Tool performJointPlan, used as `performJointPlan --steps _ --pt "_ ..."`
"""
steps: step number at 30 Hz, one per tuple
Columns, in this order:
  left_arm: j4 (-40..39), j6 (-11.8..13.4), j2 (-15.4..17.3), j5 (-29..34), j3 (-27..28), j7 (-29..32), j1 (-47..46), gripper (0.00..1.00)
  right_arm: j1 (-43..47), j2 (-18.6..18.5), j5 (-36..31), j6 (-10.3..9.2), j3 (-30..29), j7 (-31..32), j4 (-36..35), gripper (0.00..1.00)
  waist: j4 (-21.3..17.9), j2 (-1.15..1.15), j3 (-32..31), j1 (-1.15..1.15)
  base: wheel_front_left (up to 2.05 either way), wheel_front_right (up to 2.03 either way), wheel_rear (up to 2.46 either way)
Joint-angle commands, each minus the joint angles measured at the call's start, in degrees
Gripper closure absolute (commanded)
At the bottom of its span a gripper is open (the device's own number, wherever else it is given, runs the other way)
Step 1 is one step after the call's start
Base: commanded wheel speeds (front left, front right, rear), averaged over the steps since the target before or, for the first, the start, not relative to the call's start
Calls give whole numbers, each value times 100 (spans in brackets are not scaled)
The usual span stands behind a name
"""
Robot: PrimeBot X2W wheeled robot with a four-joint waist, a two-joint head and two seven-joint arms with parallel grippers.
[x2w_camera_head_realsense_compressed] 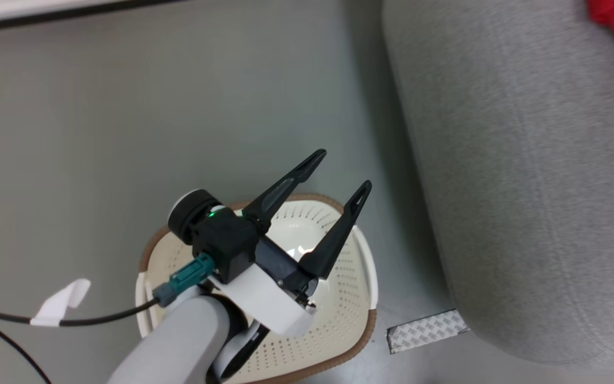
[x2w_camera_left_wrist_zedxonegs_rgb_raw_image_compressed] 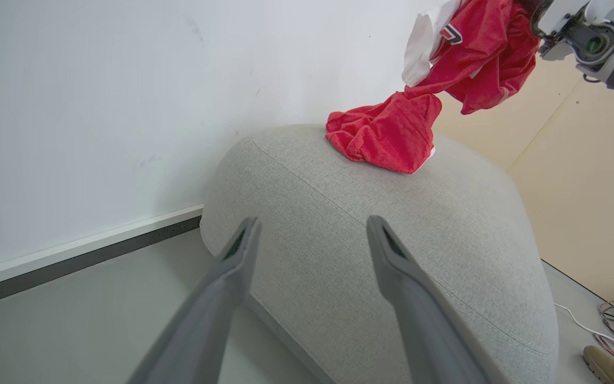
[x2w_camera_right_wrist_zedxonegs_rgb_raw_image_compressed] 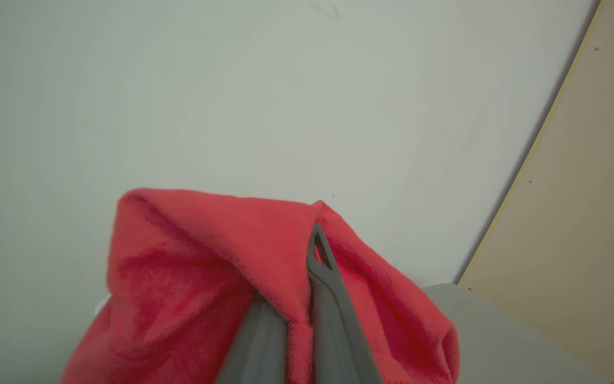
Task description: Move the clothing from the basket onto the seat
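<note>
Placement is the step in hand. The bright red soft garment (x2w_camera_left_wrist_zedxonegs_rgb_raw_image_compressed: pixel 387 136) is pinched in the tightly closed jaws of the right gripper (x2w_camera_right_wrist_zedxonegs_rgb_raw_image_compressed: pixel 297 298). Its lower folds are laid on the large light grey upholstered sofa (x2w_camera_left_wrist_zedxonegs_rgb_raw_image_compressed: pixel 371 256), and the rest is hung above. The left gripper (x2w_camera_head_realsense_compressed: pixel 343 170) is held wide open and empty over the oval cream-white perforated plastic basket (x2w_camera_head_realsense_compressed: pixel 361 298). By this reading, lowering and release are called for next.

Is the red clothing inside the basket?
No, the basket shows just its holey white inside, while the clothing droops down onto the seat.
</note>
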Motion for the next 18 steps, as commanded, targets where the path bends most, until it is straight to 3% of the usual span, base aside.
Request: performJointPlan --steps 1,4,9,15,17,18 --pt "-48 24 78 72 27 -29 76 0 -126 -65 -113 -15 -97 4 159 100 234 0 279 -2 0 0 0" --pt "-142 97 148 92 74 -35 162 0 -335 -43 -319 -15 -448 -117 694 100 324 0 481 -2 0 0 0" --pt "-277 189 285 99 133 -17 285 0 -233 294 -740 -15 -1026 -384 1603 100 367 0 621 -2 0 0 0" --pt "-290 245 327 42 148 -5 367 0 -153 683 -1053 -15 -1284 -575 2414 98 295 0 485 -2 0 0 0" --pt "-305 270 310 -28 177 -41 401 0 -168 708 -1154 -15 -1333 -665 2547 61 257 0 393 -2 0 0 0" --pt "-311 291 300 -41 193 -71 415 0 -173 704 -1193 -15 -1339 -681 2596 10 242 0 345 -2 0 0 0"
